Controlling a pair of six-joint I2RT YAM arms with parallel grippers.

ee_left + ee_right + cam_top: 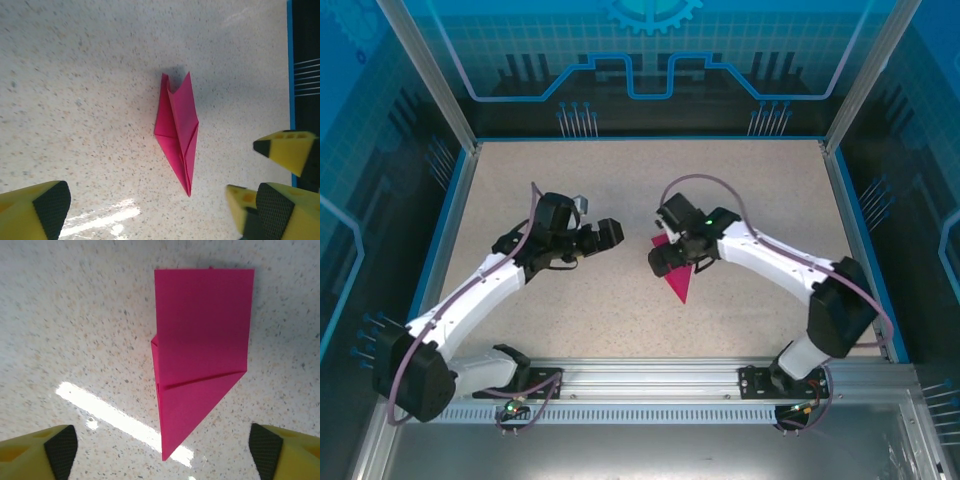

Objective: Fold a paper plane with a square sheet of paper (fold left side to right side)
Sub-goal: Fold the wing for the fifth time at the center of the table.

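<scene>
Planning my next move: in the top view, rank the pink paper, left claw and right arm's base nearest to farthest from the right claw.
From the right claw:
1. pink paper, just beneath it.
2. left claw, to its left.
3. right arm's base, at the near edge, right side.

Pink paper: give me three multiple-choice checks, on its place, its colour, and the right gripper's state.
1. The paper lies: A on the table, central, beneath the right gripper; B in the far left corner; C at the near right corner.
2. Its colour: A white; B blue; C magenta-pink.
3. Right gripper's jaws: A open, paper free; B shut on the paper; C shut on nothing.
Answers: 1 A, the top view shows it there; 2 C, plain in both wrist views; 3 A, its fingers stand wide apart, off the paper.
</scene>
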